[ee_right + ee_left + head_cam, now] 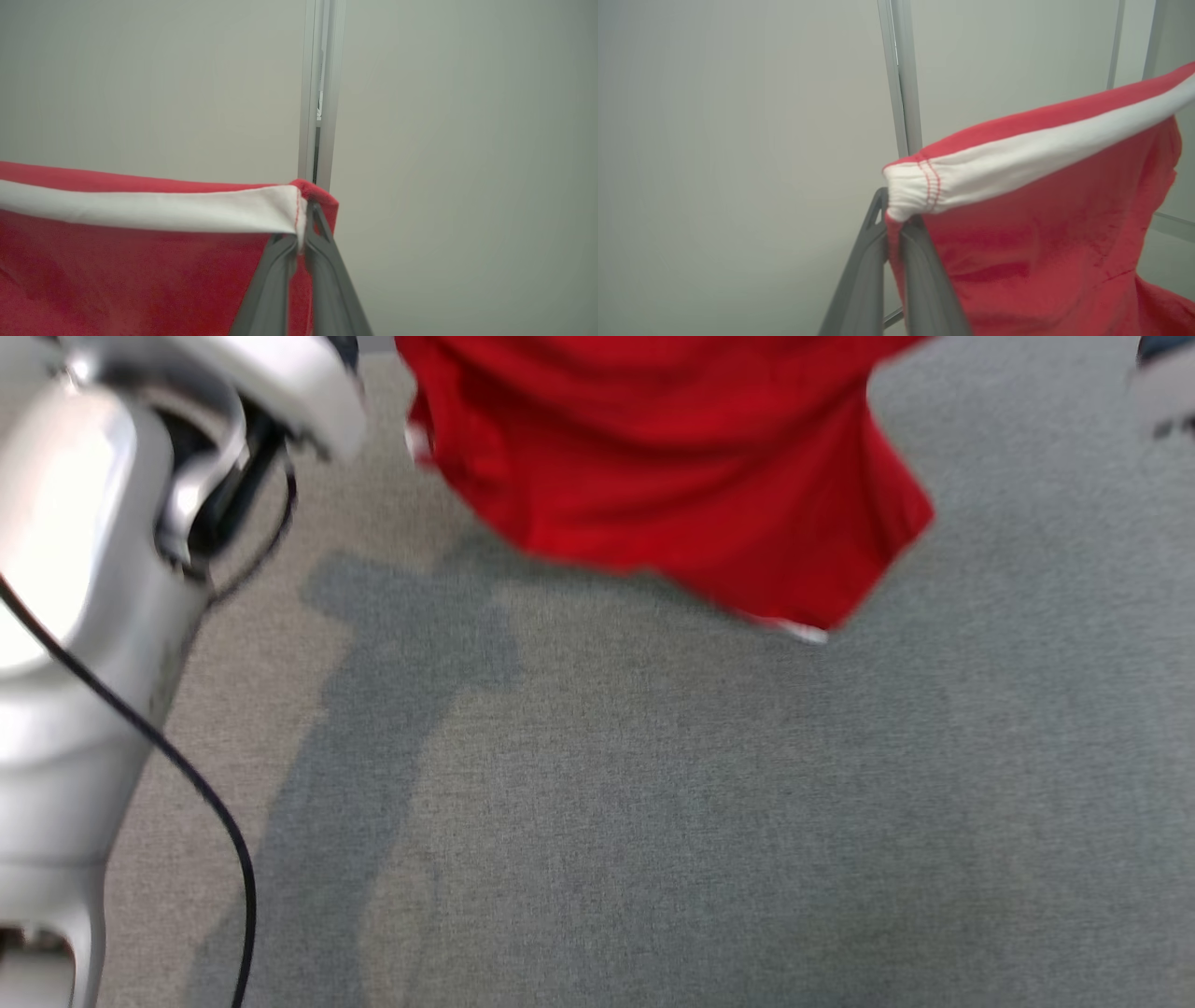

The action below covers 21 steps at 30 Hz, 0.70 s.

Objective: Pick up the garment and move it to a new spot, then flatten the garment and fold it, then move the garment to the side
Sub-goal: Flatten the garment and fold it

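The garment is red with a white band and hangs in the air at the top of the head view, its lower edge above the grey carpet. In the left wrist view my left gripper is shut on the garment at the end of its white band. Over in the right wrist view my right gripper is shut on the garment at the other end of the white band. The cloth stretches between the two grips, held up in front of pale wall panels.
Grey carpet floor spreads below the hanging cloth. My pale left arm with a black cable fills the left edge of the head view. Metal frame posts stand against the pale wall behind the cloth.
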Tool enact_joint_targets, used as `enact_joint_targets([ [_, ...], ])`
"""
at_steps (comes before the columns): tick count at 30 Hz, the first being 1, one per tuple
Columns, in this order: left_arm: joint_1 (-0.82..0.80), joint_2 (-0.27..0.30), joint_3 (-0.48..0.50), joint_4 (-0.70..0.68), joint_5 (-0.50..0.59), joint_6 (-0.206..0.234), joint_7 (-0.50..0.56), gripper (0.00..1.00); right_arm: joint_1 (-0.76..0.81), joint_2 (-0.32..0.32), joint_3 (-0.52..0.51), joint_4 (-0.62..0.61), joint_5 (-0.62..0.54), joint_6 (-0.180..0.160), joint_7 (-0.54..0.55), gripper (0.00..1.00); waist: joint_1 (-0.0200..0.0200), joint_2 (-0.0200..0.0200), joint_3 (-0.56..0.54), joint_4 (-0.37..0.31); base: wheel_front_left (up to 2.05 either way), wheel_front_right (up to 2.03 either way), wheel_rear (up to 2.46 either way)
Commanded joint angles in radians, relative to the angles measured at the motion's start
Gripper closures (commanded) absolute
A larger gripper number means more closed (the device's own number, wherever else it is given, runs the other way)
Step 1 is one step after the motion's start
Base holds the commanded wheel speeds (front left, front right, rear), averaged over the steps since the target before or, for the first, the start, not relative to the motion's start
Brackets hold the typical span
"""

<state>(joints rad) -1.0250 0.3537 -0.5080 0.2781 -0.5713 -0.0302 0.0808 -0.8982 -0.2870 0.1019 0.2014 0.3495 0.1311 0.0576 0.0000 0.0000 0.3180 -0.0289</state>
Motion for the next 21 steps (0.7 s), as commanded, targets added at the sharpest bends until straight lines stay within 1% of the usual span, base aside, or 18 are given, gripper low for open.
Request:
enact_joint_targets([
  [1, -0.090, -0.018, 0.009, 0.096, 0.013, -0.016, -0.040, 1.00, -0.091, -0.013, 0.015, 0.071, 0.009, -0.001, -0.036, 1.00, 0.0000, 0.0000, 0.070, 0.012, 0.00, 0.00, 0.00],
  [2, -0.133, -0.031, 0.008, 0.145, 0.020, -0.025, -0.061, 1.00, -0.137, -0.011, 0.026, 0.113, 0.015, -0.001, -0.055, 1.00, 0.0000, 0.0000, 0.085, 0.012, 0.00, 0.00, 0.00],
  [3, -0.208, -0.058, 0.007, 0.250, 0.029, -0.039, -0.100, 1.00, -0.220, -0.009, 0.049, 0.204, 0.022, -0.001, -0.098, 1.00, 0.0000, 0.0000, 0.104, 0.012, 0.00, 0.00, 0.00],
  [5, -0.276, -0.078, 0.008, 0.351, 0.028, -0.051, -0.126, 1.00, -0.300, -0.001, 0.066, 0.290, 0.030, -0.001, -0.147, 1.00, 0.0000, 0.0000, 0.119, 0.009, 0.00, 0.00, 0.00],
  [9, -0.365, -0.103, 0.014, 0.522, 0.017, -0.067, -0.183, 1.00, -0.412, 0.026, 0.099, 0.463, 0.038, -0.002, -0.244, 1.00, 0.0000, 0.0000, 0.134, -0.004, 0.00, 0.00, 0.00],
  [12, -0.407, -0.112, 0.010, 0.621, 0.023, -0.077, -0.229, 1.00, -0.464, 0.047, 0.128, 0.561, 0.044, -0.002, -0.288, 1.00, 0.0000, 0.0000, 0.140, -0.010, 0.00, 0.00, 0.00],
  [15, -0.418, -0.123, -0.006, 0.670, 0.026, -0.084, -0.252, 1.00, -0.479, 0.057, 0.158, 0.603, 0.055, -0.003, -0.302, 1.00, 0.0000, 0.0000, 0.148, -0.010, 0.00, 0.00, 0.00],
  [16, -0.411, -0.136, -0.021, 0.708, 0.027, -0.089, -0.276, 1.00, -0.471, 0.061, 0.195, 0.629, 0.068, -0.002, -0.311, 1.00, 0.0000, 0.0000, 0.153, -0.010, 0.00, 0.00, 0.00],
  [17, -0.411, -0.136, -0.021, 0.708, 0.027, -0.089, -0.276, 1.00, -0.471, 0.061, 0.195, 0.629, 0.068, -0.002, -0.311, 1.00, 0.0000, 0.0000, 0.153, -0.010, 0.00, 0.00, 0.00],
  [21, -0.323, -0.174, -0.046, 0.754, 0.014, -0.098, -0.317, 1.00, -0.383, 0.058, 0.256, 0.646, 0.125, -0.002, -0.323, 1.00, 0.0000, 0.0000, 0.156, 0.002, 0.00, 0.00, 0.00],
])
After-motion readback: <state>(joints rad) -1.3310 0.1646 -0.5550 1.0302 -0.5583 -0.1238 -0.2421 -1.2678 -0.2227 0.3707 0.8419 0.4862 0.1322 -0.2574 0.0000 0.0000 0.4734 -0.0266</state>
